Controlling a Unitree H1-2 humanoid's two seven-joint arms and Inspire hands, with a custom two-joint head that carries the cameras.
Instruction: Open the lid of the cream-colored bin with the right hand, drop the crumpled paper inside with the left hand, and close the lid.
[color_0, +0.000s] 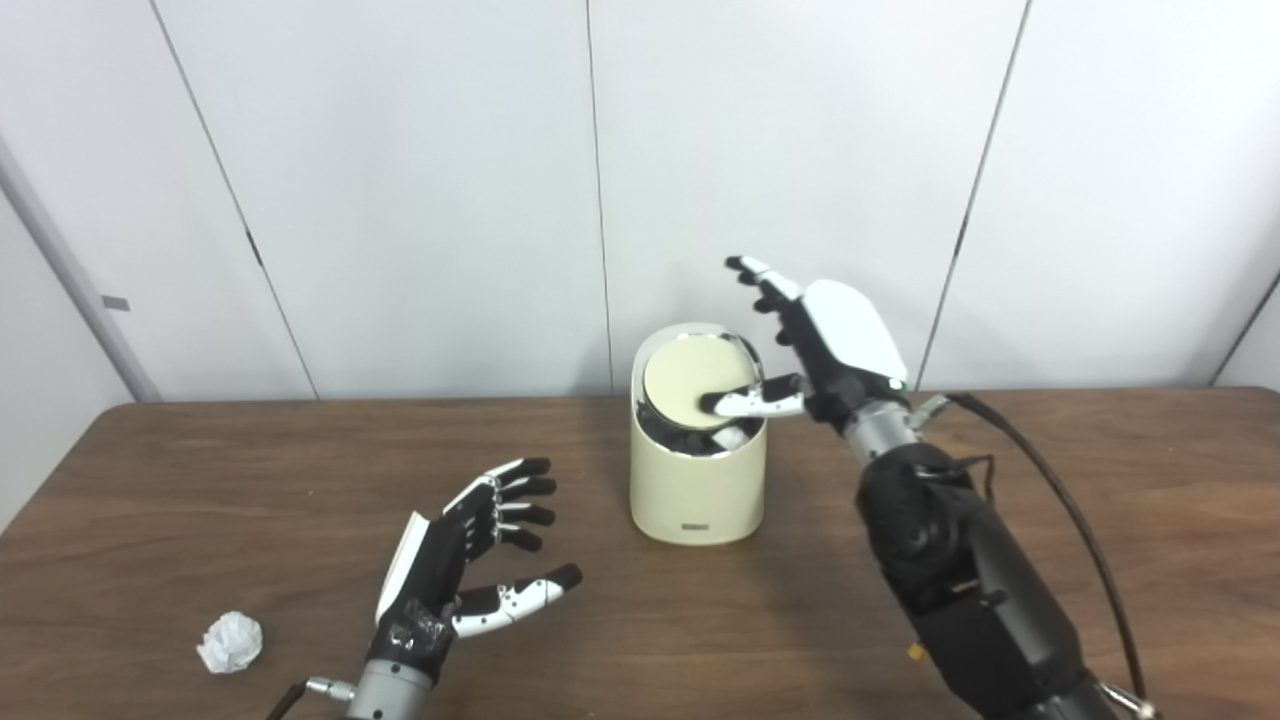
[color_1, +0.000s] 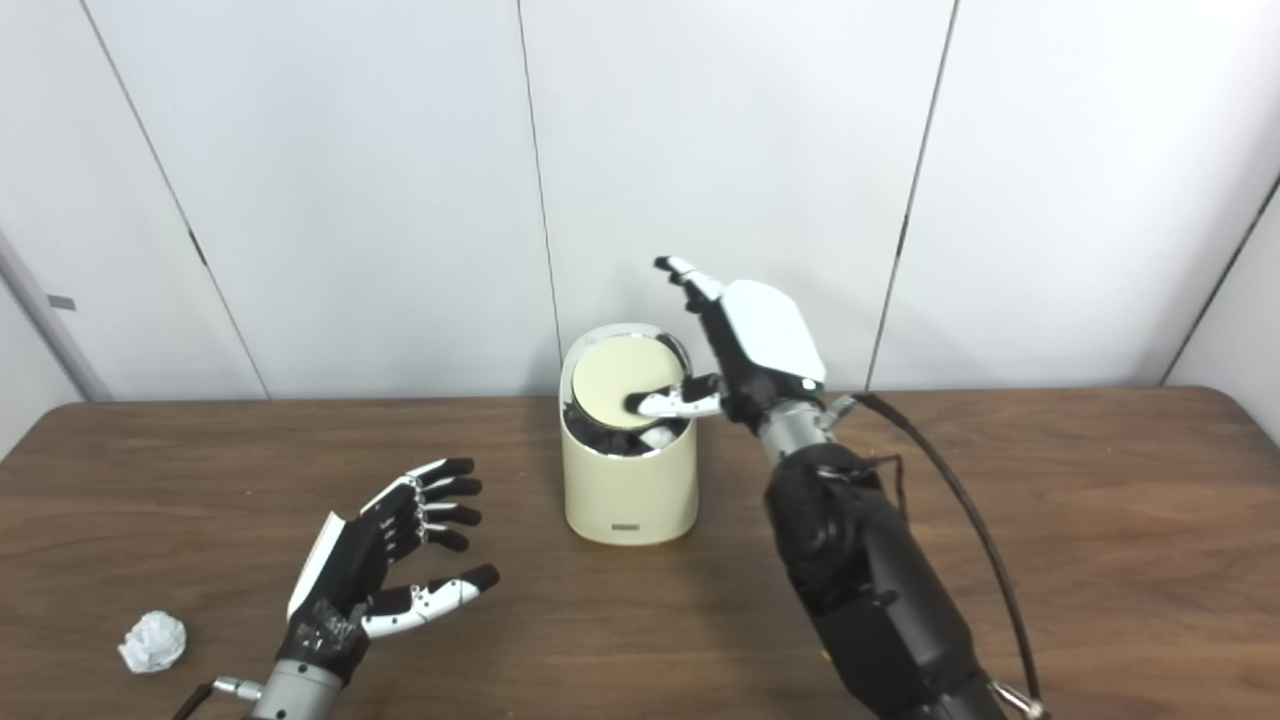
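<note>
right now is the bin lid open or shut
Shut. The lid is tilted, pressed by the right hand thumb, with the white thumb reflected in the dark chrome at the front of the bin.

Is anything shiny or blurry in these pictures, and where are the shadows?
Left eye view: the bin's chrome rim glints, and the brown table has a soft sheen. Right eye view: a faint shadow lies under the left hand; the crumpled paper looks a little soft. Both views are evenly lit, with no strong glare.
</note>
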